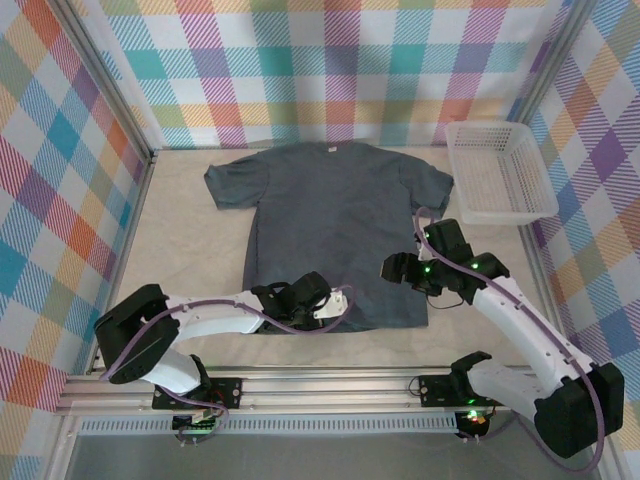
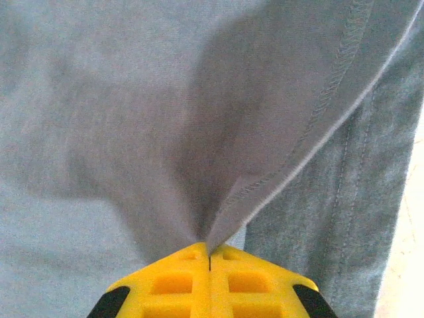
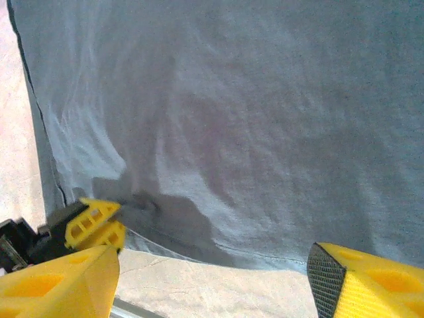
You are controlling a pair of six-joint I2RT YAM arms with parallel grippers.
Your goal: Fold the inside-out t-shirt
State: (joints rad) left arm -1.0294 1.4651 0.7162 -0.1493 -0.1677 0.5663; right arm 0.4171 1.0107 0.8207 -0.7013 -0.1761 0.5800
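You've got a white mesh basket sitting at about 2 o'clock on the table, tucked into the far right corner, upright with its open side up. The tabletop is a pale beige, a bit mottled if you look close. Plaid walls in pastel checks box it in at 9, 12 and 3 o'clock. Down at 6 o'clock a silver aluminium rail runs along the near edge.
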